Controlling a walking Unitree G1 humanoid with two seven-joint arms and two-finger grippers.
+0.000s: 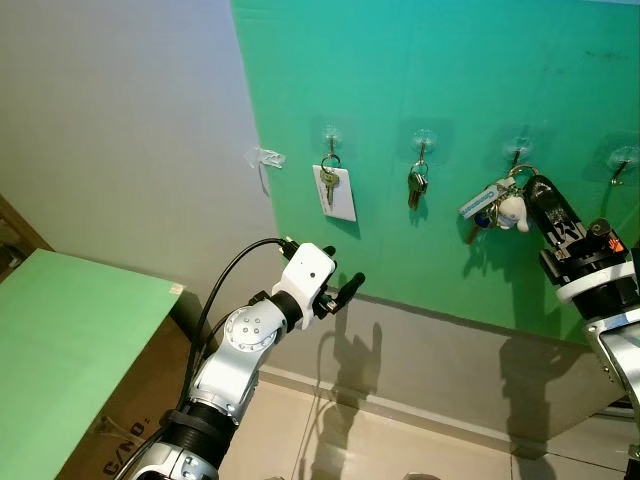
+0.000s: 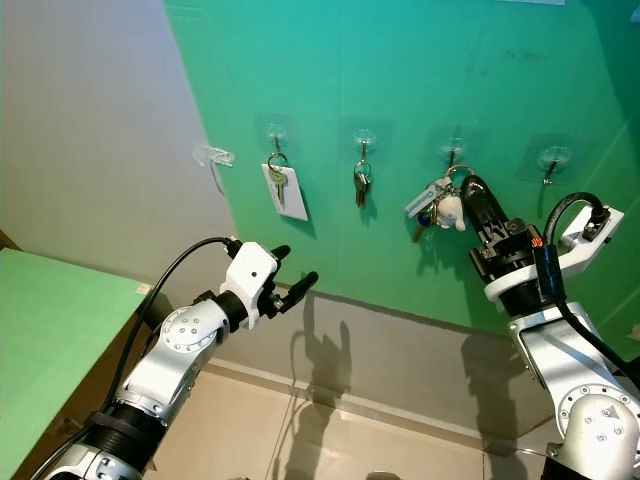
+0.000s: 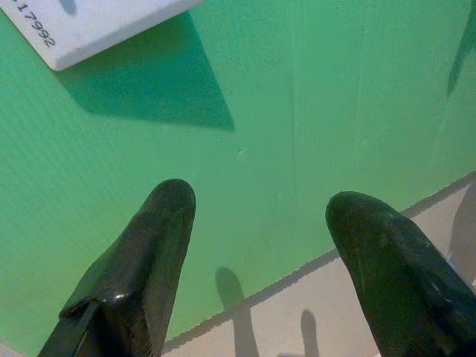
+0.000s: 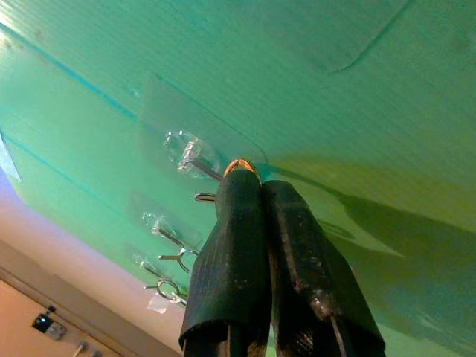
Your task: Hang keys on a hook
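**Me:** Right wrist view puts it plainest: my right gripper (image 4: pixel 251 178) is pinched tight on the ring of the keys (image 1: pixel 497 205), and the ring's gold edge peeks out between the fingertips just beside the metal prong of the third hook (image 4: pixel 195 160). I can't tell whether the ring has caught the prong or only sits next to it.

**Other:** And the bunch itself?

**Me:** It dangles against the green board (image 1: pixel 440 70) just beneath that hook, a blue-and-white tag and a small white figure hanging from the ring, my fingers reaching up to it from below right.

**Other:** What else is on the board?

**Me:** A key with a white tag (image 1: pixel 334 190) on the first hook, a dark pair of keys (image 1: pixel 417 185) on the second, and a bare hook (image 1: pixel 623 162) further to my right.

**Other:** Your other arm?

**Me:** My left gripper (image 1: pixel 340 295) hangs spread and empty, low before the board's bottom edge, below the white tag.

**Other:** So which step is this?

**Me:** The hanging itself, I'd judge, nearly finished. Next I need the ring settled over the prong's upturned tip, then a gentle letting-go and a straight retreat, so the bunch isn't dragged back off.
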